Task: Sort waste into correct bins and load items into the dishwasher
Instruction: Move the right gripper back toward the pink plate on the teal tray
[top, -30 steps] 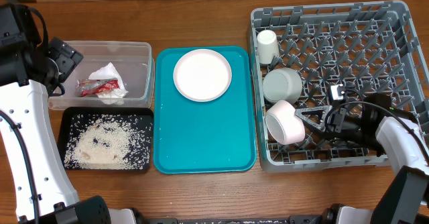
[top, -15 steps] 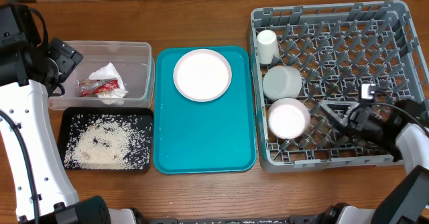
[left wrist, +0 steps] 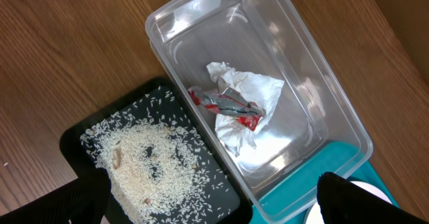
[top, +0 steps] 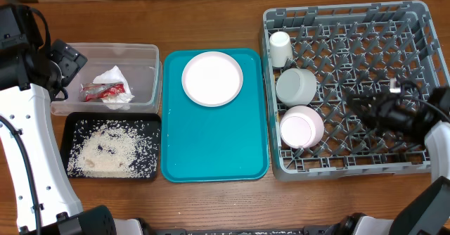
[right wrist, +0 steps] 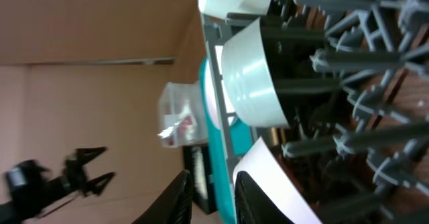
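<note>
We are watching the round white plate (top: 212, 78), which is lying flat on the large teal plastic serving tray (top: 211, 150). It is well apart from the right pincer (right wrist: 211, 187), on the far side of both bowls.

That pincer is hovering over the square grey plastic dish rack (top: 415, 24) with its fingers parted and nothing between them. The nearer round whitish bowl (top: 301, 127) is closest to it, then the farther round whitish bowl (top: 296, 86). The small white cylindrical cup (top: 280, 46) is standing beyond those.

We are judging that loading is under way, and only the plate is outside the rack. The next move calls for reaching across the bowls, catching the flat plate by its rim and standing it between pegs.

The left pincer (left wrist: 213, 184) is hanging released above the clear rectangular plastic tub (top: 144, 52). The tub is holding the small red snack wrapper (top: 102, 90) and the crumpled white paper napkin (top: 112, 77). Just beside it, the shallow black rectangular tray (top: 70, 122) is holding the loose white rice grains (top: 105, 154).

From overhead, the right fingertips are blending into the dark pegs. The right wrist view is cutting off the nearer bowl, so we cannot tell how it is seating.
</note>
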Controlling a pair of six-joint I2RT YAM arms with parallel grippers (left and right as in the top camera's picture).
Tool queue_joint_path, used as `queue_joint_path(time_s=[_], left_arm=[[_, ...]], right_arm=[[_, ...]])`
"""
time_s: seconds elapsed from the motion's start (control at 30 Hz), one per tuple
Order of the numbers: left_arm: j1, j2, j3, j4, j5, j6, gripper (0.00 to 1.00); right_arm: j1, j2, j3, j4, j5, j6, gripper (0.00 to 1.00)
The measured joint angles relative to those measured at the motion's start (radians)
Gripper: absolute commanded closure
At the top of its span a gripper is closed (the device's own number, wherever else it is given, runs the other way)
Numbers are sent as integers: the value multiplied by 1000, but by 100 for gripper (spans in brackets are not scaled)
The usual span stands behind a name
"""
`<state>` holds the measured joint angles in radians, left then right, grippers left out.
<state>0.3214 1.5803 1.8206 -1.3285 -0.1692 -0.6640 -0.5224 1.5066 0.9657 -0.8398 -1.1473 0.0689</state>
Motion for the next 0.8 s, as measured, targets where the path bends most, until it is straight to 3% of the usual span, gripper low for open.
queue_joint_path(time_s=[0.1,0.27,0.57,0.8], left_arm=[[0,0,0,0,0,0,0],[0,0,0,0,0,0,0],[0,0,0,0,0,0,0],[0,0,0,0,0,0,0]], right_arm=[[90,0,73,-14,96,21,76],[388,0,191,13,346,83,76],[950,4,218,255,909,147,73],[1127,48,219,440,1215,163,62]])
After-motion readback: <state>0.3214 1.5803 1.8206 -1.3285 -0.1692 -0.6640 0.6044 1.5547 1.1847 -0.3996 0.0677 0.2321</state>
